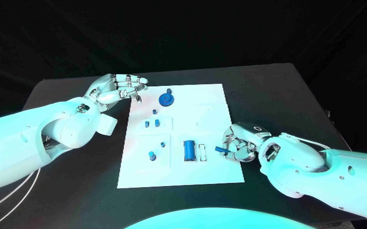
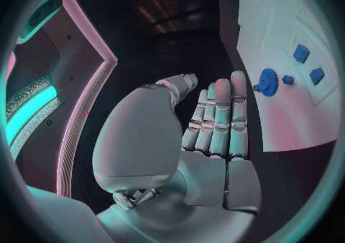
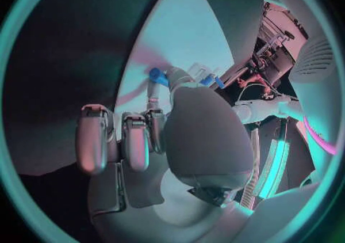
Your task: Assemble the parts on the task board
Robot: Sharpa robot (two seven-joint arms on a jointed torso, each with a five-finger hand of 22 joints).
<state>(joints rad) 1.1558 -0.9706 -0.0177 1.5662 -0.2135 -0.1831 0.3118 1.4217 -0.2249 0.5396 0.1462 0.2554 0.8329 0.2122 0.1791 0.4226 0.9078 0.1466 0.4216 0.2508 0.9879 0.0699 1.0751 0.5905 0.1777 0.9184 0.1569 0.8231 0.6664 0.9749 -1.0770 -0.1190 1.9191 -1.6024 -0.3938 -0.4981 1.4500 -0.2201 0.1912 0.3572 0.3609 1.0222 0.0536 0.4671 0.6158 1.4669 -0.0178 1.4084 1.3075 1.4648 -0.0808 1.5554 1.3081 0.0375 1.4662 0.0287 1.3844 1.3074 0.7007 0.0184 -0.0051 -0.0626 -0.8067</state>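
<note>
From the head view, we see the white task board (image 1: 214,133) in the middle of the black table (image 1: 268,86), with the blue parts spread over it. A blue gear (image 1: 167,99) sits near the board's far left corner, small blue blocks (image 1: 151,123) lie below it, and a blue cylinder (image 1: 189,150) lies lengthwise nearer the robot, beside a pale slot. Our right hand (image 1: 238,145) hovers over the board's right edge, pinching a small blue piece (image 1: 220,149) between thumb and finger; we judge it is held close to the cylinder so it can be set into place nearby. Our left hand (image 1: 119,88) hovers off the board's far left corner, holding nothing.

In the left wrist view, the left hand (image 2: 215,122) shows its fingers straight, side by side, empty. The gear (image 2: 269,82) lies just beyond the fingertips, on the board, which suggests the hand is waiting near its next part.

In the right wrist view, the right hand (image 3: 154,133) has its fingers curled, and the small blue piece (image 3: 157,76) pokes out above the fingertips over the board.
</note>
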